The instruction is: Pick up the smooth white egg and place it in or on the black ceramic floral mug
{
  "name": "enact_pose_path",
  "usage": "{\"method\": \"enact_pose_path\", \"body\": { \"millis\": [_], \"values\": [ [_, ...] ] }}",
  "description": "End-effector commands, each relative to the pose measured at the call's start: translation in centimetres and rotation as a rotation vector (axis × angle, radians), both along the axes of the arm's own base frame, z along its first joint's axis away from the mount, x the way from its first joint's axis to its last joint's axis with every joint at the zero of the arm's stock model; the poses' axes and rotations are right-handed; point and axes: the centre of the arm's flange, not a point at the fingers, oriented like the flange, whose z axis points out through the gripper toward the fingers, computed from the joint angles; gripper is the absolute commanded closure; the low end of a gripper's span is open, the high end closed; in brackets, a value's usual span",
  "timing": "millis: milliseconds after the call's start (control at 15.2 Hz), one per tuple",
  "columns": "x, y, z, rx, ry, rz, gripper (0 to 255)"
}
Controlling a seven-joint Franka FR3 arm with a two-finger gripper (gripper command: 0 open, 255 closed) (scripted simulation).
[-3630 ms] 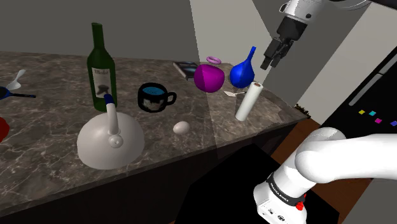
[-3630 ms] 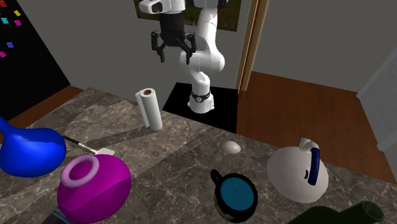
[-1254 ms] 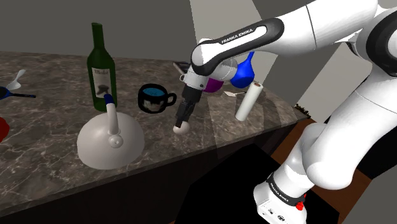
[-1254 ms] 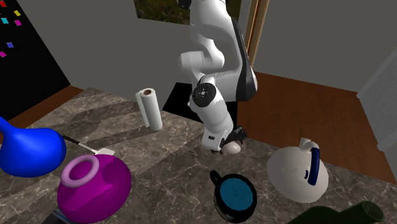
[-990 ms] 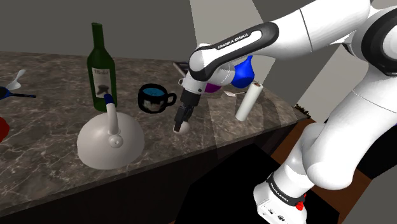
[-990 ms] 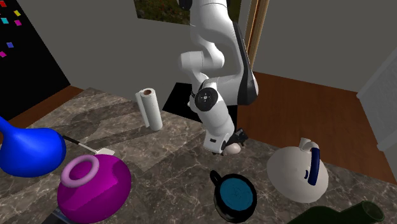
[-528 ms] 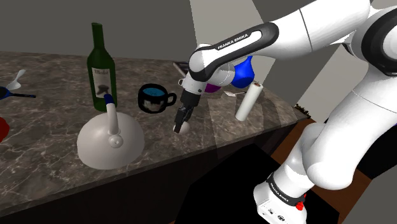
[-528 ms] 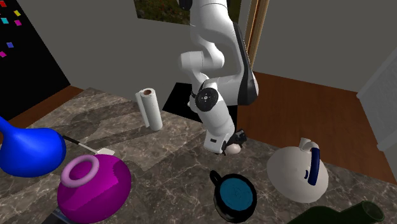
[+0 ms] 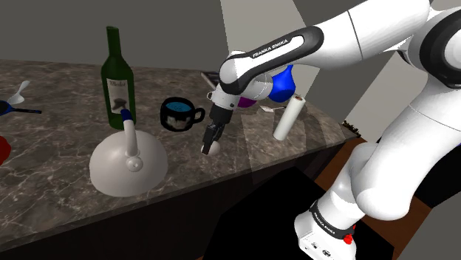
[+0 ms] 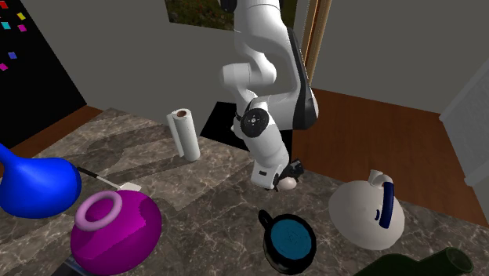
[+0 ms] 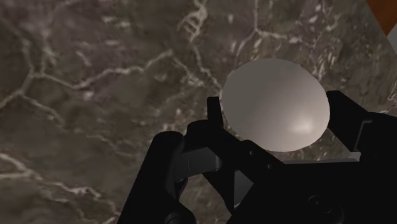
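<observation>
Going front to back in the shoulder view: closest on the dark marbled surface [image 9: 44,173] is one white domed pot [image 9: 127,168] with a blue-tipped handle. Just past it the gripper [image 9: 211,140] is down at the surface with its fingers clamped on the one pale egg [image 11: 273,95]. In the wrist view the black fingers press the egg from both sides, so I'd call that a solid grab. I honestly can't tell if the egg has cleared the stone or is sitting right on it. The egg looks a bit wider than tall there, so my guess is its long axis runs roughly finger to finger. The bit that matters: the one black mug [image 9: 179,113], blue inside, sits a little farther back and toward the shoulder view's left of the gripper, near but apart. So the carry would be a short hop up, back and left, then down over the rim. Beyond that: one green bottle [image 9: 117,77], one paper roll [image 9: 288,118], and at the back two vases, one purple [image 10: 114,231], one blue [image 10: 31,187].
</observation>
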Motion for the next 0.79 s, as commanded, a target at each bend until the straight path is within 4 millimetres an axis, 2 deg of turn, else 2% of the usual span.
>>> {"method": "enact_pose_path", "body": {
  "millis": [0,726],
  "values": [
    [0.0,0.0,0.0,0.000,0.000,0.000,255],
    [0.0,0.0,5.8,0.000,0.000,0.000,255]
  ]
}}
